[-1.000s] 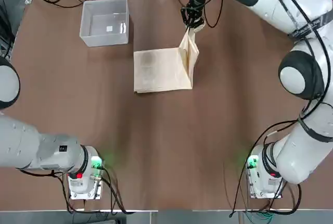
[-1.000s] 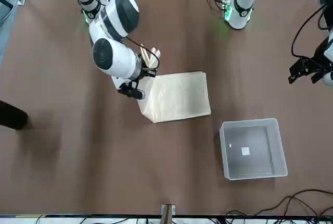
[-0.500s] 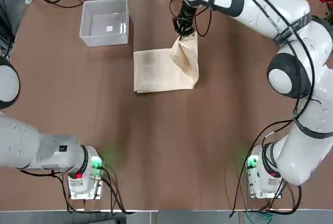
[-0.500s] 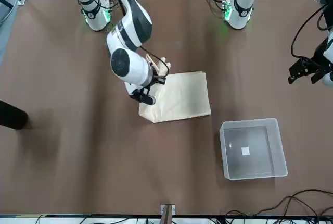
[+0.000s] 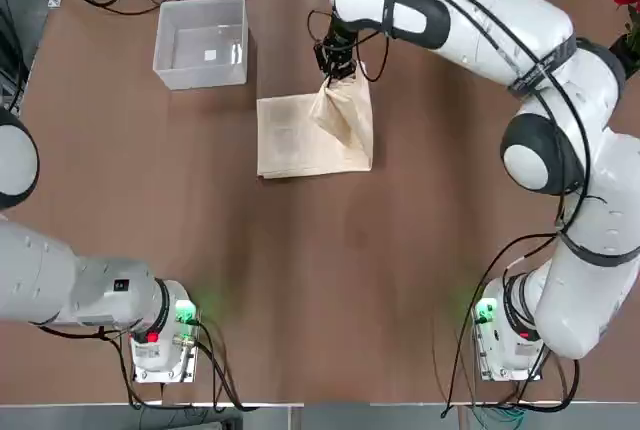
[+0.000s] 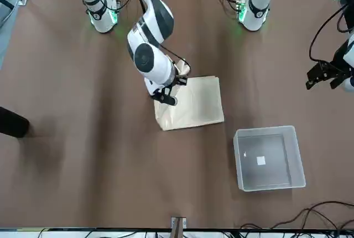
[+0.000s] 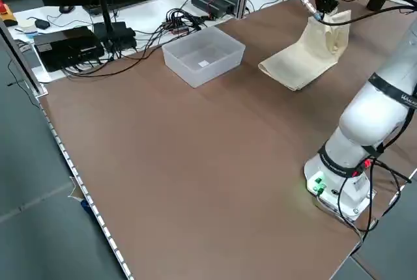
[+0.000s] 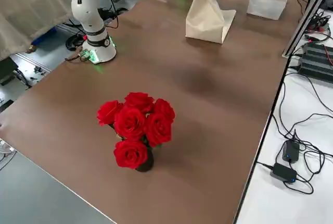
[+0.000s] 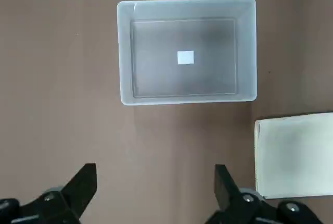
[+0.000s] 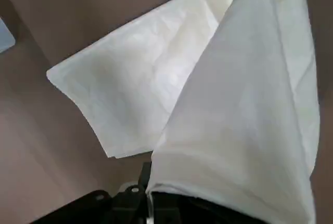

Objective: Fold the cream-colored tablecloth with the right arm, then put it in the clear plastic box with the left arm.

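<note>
While the right pincer (image 5: 333, 72) grips the cream tablecloth (image 5: 300, 140) by one raised edge, cloth lies at clear box's (image 5: 203, 45) four o'clock, top view; left pincer (image 9: 156, 182) wide, empty.

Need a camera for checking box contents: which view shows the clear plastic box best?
Left wrist view: whole clear plastic box, straight down, label readable as a white square. Top and front: whole but smaller. Both side views: whole, oblique. Right wrist: just a corner at the edge.
</note>
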Controlling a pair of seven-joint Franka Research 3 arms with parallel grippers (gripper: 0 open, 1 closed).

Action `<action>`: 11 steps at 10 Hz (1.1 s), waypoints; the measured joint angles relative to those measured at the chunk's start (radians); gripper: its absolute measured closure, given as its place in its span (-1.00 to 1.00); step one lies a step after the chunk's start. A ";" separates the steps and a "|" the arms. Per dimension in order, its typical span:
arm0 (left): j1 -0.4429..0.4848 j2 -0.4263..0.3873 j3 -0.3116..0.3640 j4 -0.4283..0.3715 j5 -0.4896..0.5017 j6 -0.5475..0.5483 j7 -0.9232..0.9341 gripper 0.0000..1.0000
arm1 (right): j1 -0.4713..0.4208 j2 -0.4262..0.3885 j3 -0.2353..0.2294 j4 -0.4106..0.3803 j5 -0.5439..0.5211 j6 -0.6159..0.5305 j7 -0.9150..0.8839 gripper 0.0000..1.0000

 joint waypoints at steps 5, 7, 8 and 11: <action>0.000 0.003 0.000 0.000 0.000 0.000 0.000 -0.99 | 0.015 0.051 0.000 0.037 0.001 0.068 0.021 0.92; -0.001 0.004 -0.001 0.000 0.000 0.000 0.000 -0.99 | 0.025 0.052 0.000 0.038 0.001 0.068 0.022 0.92; -0.001 0.005 -0.001 0.000 0.000 0.000 0.000 -0.99 | 0.036 0.052 0.000 0.039 0.001 0.068 0.022 0.92; -0.001 0.005 -0.002 0.000 0.000 0.000 0.000 -0.99 | 0.083 0.076 0.001 0.039 0.001 0.114 0.028 0.92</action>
